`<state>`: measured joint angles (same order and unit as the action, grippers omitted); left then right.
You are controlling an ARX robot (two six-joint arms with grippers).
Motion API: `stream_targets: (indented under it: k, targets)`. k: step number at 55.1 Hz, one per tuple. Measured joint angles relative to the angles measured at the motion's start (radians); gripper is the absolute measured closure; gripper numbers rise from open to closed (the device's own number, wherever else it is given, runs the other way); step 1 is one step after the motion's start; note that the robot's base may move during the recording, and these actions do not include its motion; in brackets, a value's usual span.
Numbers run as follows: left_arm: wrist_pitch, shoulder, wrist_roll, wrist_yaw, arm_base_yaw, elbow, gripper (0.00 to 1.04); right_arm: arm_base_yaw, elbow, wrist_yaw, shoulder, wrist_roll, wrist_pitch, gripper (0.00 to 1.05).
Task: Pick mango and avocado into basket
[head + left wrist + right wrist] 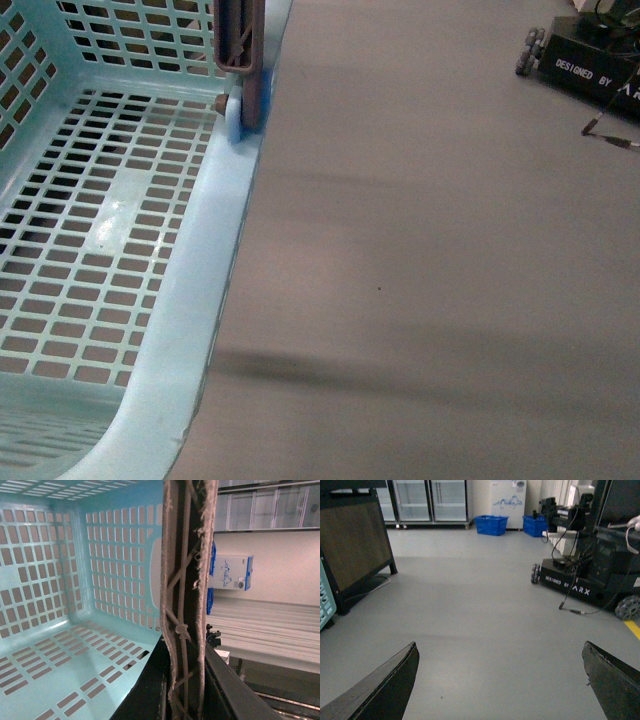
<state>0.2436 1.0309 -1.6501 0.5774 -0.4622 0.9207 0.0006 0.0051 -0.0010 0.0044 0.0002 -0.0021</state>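
Front view: the basket fills the left side. It is pale teal plastic with lattice walls and floor, a broad smooth rim and a brown handle standing at its pivot. Grey floor lies beside it.

Left wrist view: the left gripper is clamped on the frayed, ribbed handle, with a black finger against each side.

Right wrist view: the right gripper is spread wide, holding nothing, above the smooth floor.
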Motion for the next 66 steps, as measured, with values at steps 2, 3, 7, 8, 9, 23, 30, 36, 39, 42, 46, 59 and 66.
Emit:
stream_targets:
  k: [2,3,7,8,9,23,30,36,39,42,46,59,66]
  targets:
    - [0.000,0.000,0.000,0.000,0.000,0.000,0.92,0.000,0.000,0.000,0.000,0.000,0.000,0.08]
    - [0.000,0.000,0.000,0.000,0.000,0.000,0.92,0.000,0.000,0.000,0.000,0.000,0.000,0.08]
    - [0.000,0.000,0.000,0.000,0.000,0.000,0.92,0.000,0.000,0.000,0.000,0.000,0.000,0.08]
    - [0.000,0.000,0.000,0.000,0.000,0.000,0.92,0.000,0.000,0.000,0.000,0.000,0.000,0.08]
    - [0.000,0.000,0.000,0.000,0.000,0.000,0.92,0.000,0.000,0.000,0.000,0.000,0.000,0.08]
    - [0.000,0.000,0.000,0.000,0.000,0.002,0.92,0.000,0.000,0.000,0.000,0.000,0.000,0.08]
    - [0.000,0.000,0.000,0.000,0.000,0.002,0.92,0.000,0.000,0.000,0.000,0.000,0.000,0.08]
    - [0.000,0.000,0.000,0.000,0.000,0.002,0.92,0.000,0.000,0.000,0.000,0.000,0.000,0.08]
    - [0.000,0.000,0.000,0.000,0.000,0.002,0.92,0.000,0.000,0.000,0.000,0.000,0.000,0.08]
    - [0.000,0.000,0.000,0.000,0.000,0.002,0.92,0.000,0.000,0.000,0.000,0.000,0.000,0.08]
    - [0.000,0.000,0.000,0.000,0.000,0.002,0.92,0.000,0.000,0.000,0.000,0.000,0.000,0.08]
    - [0.000,0.000,0.000,0.000,0.000,0.003,0.92,0.000,0.000,0.000,0.000,0.000,0.000,0.08]
    - [0.000,0.000,0.000,0.000,0.000,0.003,0.92,0.000,0.000,0.000,0.000,0.000,0.000,0.08]
